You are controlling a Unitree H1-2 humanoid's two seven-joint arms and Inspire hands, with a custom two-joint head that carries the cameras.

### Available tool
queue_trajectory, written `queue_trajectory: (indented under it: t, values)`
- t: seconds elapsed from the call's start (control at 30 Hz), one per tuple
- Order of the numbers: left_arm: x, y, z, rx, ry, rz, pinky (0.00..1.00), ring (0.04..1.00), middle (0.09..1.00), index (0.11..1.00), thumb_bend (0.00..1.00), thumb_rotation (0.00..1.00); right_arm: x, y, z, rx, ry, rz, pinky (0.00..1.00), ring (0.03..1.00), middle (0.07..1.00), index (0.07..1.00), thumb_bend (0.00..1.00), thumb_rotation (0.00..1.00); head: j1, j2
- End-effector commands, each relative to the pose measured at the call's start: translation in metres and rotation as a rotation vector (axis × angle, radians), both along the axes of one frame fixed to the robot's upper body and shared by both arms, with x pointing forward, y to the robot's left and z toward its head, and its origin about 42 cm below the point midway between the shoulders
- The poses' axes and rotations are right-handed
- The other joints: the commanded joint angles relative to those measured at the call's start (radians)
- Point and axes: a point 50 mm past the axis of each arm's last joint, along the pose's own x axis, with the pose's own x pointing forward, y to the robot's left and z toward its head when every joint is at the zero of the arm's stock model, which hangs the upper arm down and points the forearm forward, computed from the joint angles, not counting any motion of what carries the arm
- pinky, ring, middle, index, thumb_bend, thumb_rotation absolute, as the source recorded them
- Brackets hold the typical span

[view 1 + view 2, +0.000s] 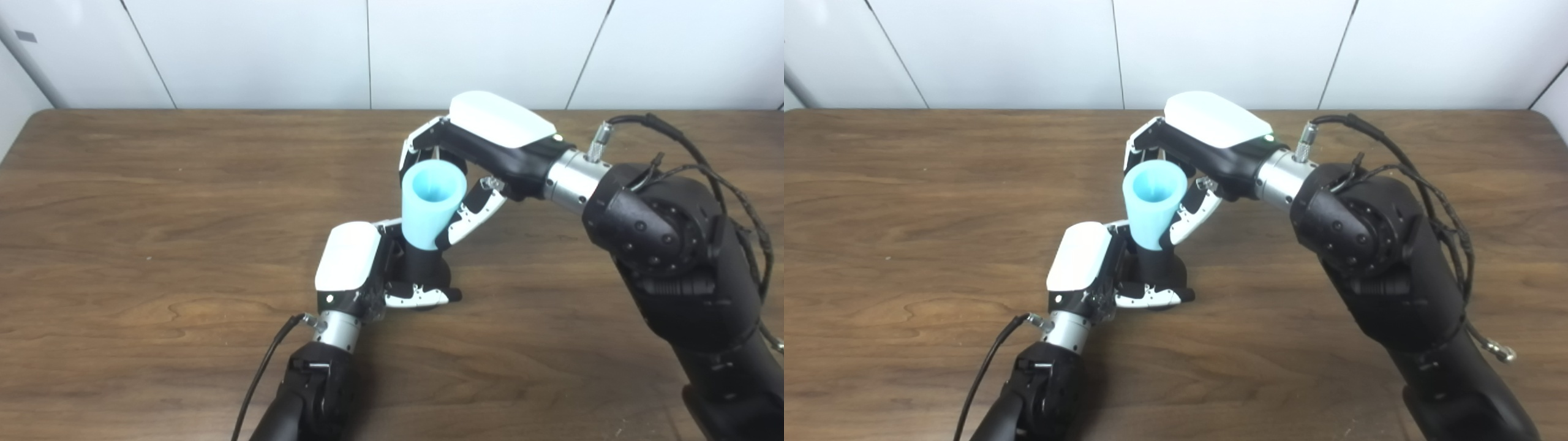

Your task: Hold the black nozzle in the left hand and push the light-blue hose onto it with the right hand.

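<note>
Left robot hand (367, 269) clasping black nozzle (424, 264), right robot hand (471, 159) around light-blue hose (430, 205) (hollow, open-topped) atop it.

A dark wood-grain bench (153, 202) fills the view. Behind it stands a white panelled wall (257, 49) with thin dark vertical seams, evenly lit.

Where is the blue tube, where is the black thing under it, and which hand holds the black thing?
light-blue hose (430, 208), left eye view, on its outer side wall.
black nozzle (424, 263), left eye view, on its dark body below the hose.
left hand (1079, 256), right eye view, on its white back cover.
</note>
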Motion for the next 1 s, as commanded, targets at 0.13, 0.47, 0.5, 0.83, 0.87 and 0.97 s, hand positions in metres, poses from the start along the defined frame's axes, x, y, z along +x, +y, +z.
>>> queue_trajectory:
  t: [0.13, 0.47, 0.5, 0.83, 0.87, 0.97]
  values:
    - [-0.01, -0.001, -0.019, 0.03, 0.133, -0.018, 0.46, 0.527, 0.52, 0.473, 0.52, 0.0, 0.005, -0.001, 0.013, 0.021, -0.074, -0.002, 0.34, 0.38, 0.51, 0.515, 0.51, 0.0, 0.001, 0.003]
    - [-0.01, -0.002, -0.017, 0.033, 0.129, -0.019, 0.49, 0.542, 0.528, 0.467, 0.52, 0.0, 0.002, 0.002, 0.008, -0.014, -0.034, 0.009, 0.35, 0.381, 0.502, 0.516, 0.52, 0.0, 0.0, 0.006]
    - [-0.01, -0.002, -0.017, 0.032, 0.129, -0.018, 0.49, 0.543, 0.529, 0.467, 0.52, 0.0, 0.0, 0.002, 0.007, -0.027, -0.026, 0.014, 0.36, 0.382, 0.502, 0.519, 0.52, 0.0, 0.0, 0.006]
    - [-0.01, -0.002, -0.018, 0.029, 0.132, -0.016, 0.48, 0.537, 0.523, 0.471, 0.52, 0.0, -0.006, 0.001, 0.008, -0.046, 0.017, 0.027, 0.39, 0.388, 0.507, 0.515, 0.52, 0.0, -0.002, 0.005]
    - [-0.01, -0.002, -0.018, 0.028, 0.131, -0.016, 0.48, 0.54, 0.526, 0.469, 0.52, 0.0, -0.006, 0.001, 0.009, -0.042, 0.014, 0.028, 0.38, 0.387, 0.506, 0.517, 0.52, 0.0, -0.002, 0.005]
    - [-0.01, -0.003, -0.019, 0.029, 0.131, -0.015, 0.48, 0.537, 0.523, 0.471, 0.52, 0.0, -0.003, 0.003, 0.012, -0.019, 0.0, 0.026, 0.37, 0.384, 0.502, 0.516, 0.52, 0.0, -0.002, 0.005]
